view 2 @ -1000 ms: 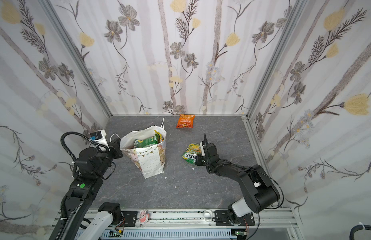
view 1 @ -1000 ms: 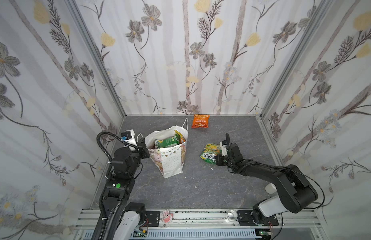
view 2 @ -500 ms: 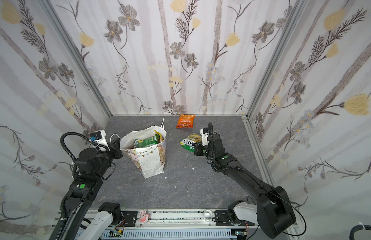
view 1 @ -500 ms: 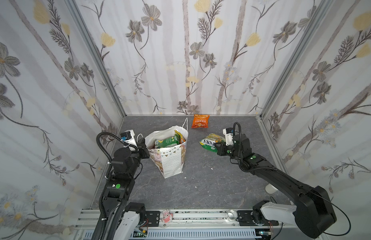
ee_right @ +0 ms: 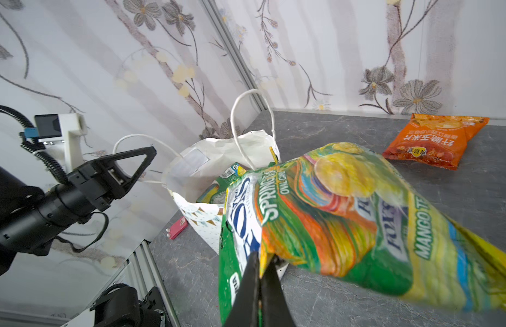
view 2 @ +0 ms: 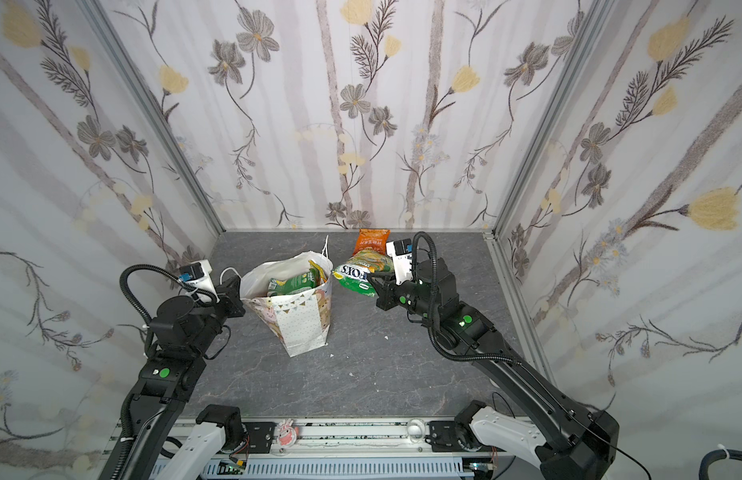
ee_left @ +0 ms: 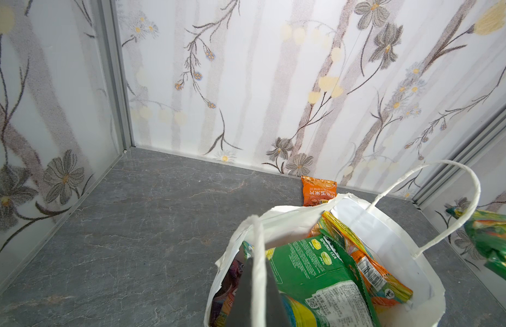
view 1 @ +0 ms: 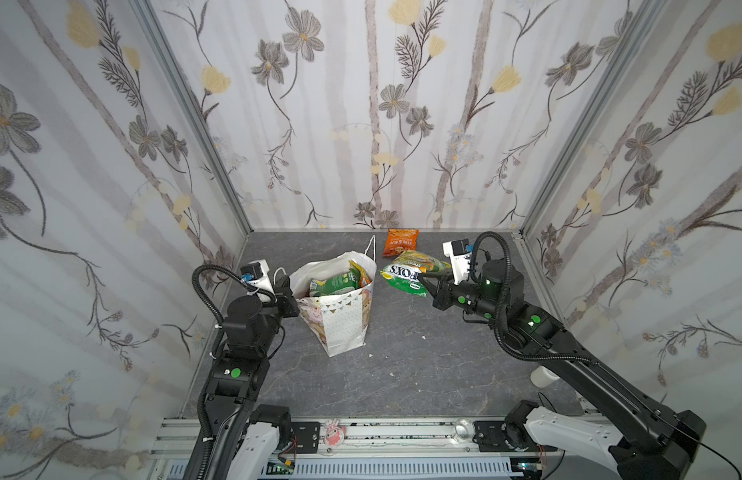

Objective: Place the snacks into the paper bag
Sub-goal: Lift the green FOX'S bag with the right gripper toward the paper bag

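Now your right claw (view 1: 424, 277) has the green-yellow FOX'S packet (view 1: 409, 271) up off the table (view 1: 402, 374). A second ago that packet lay flat with the claw pressed on it; half a second ago it was rising, and at this moment it hangs in the air just beside the mouth of the paper bag (view 1: 340, 324), on the side away from your left arm. In the right wrist view the claw's fingers (ee_right: 270, 286) are closed narrow on one edge of the packet, which droops and tilts, its free end sagging. Your left claw (view 1: 295, 296) has not moved: it sits at the bag's rim, pinched shut on the near cord handle (ee_left: 257, 249), and the bag stands upright with its mouth open. A green packet (view 1: 334, 284) and at least one other already stick out of the top, so space inside looks tight. To my eye the pick is done and the carry is nearly over; what remains is getting the packet over the rim and letting go. One orange packet (view 1: 400, 242) lies by the back wall, so there looks to be at least one more trip after this drop. Mind the far handle, which stands up near your path.
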Controlling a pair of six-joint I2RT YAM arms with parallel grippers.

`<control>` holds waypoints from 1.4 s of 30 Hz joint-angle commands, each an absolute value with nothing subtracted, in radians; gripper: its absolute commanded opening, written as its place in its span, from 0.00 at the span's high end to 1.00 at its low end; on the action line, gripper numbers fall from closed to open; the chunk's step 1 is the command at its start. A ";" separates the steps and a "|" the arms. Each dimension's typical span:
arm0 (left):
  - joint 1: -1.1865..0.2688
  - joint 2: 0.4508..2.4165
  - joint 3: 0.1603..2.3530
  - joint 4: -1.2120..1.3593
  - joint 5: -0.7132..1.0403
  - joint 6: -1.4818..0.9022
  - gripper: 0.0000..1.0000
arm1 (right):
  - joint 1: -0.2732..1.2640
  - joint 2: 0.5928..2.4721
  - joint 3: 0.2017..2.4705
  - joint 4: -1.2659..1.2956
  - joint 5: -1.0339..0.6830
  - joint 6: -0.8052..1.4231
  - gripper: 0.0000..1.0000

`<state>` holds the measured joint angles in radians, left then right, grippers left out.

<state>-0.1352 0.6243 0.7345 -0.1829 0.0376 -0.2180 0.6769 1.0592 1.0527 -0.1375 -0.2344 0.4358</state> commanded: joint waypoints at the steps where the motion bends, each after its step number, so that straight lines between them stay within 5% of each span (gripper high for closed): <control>1: -0.134 0.625 0.730 -0.148 0.028 -0.224 0.95 | 0.696 1.059 1.107 -0.147 -0.288 0.419 1.00; 15: -0.133 0.624 0.730 -0.146 0.029 -0.225 0.95 | 0.786 1.174 1.306 -0.200 -0.414 0.365 1.00; 42: -0.134 0.612 0.733 -0.156 0.003 -0.225 0.95 | 0.848 1.736 1.936 -0.509 -0.589 0.093 1.00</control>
<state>-0.1352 0.6125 0.7326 -0.1833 0.0269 -0.2211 0.8631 1.7023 1.8950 -0.4900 -0.5446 0.1444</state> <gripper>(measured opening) 0.051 0.049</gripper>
